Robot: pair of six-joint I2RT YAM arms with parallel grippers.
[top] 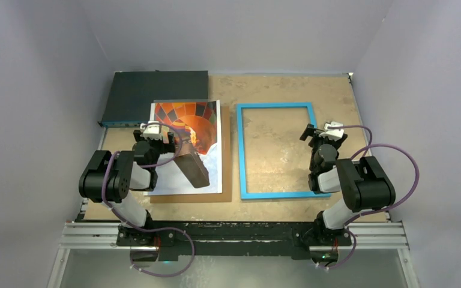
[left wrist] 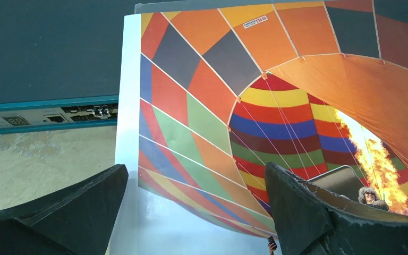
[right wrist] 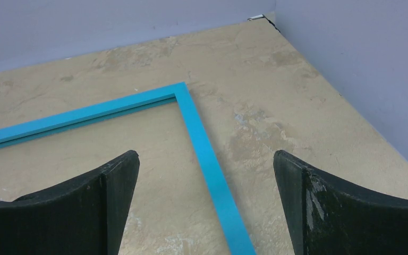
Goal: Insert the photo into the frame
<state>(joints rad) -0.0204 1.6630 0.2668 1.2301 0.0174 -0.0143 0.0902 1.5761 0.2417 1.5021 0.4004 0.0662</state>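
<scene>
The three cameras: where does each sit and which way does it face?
Top external: above and behind, looking down on the table; left arm and right arm show.
Left wrist: on the left arm, facing the photo; open left gripper shows.
Right wrist: on the right arm, facing the frame corner; open right gripper shows.
Shared: top and left wrist see the photo; top and right wrist, the frame.

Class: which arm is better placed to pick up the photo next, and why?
Left. The left end effector hangs open over the photo; the right end effector is open over the frame, farther away.
</scene>
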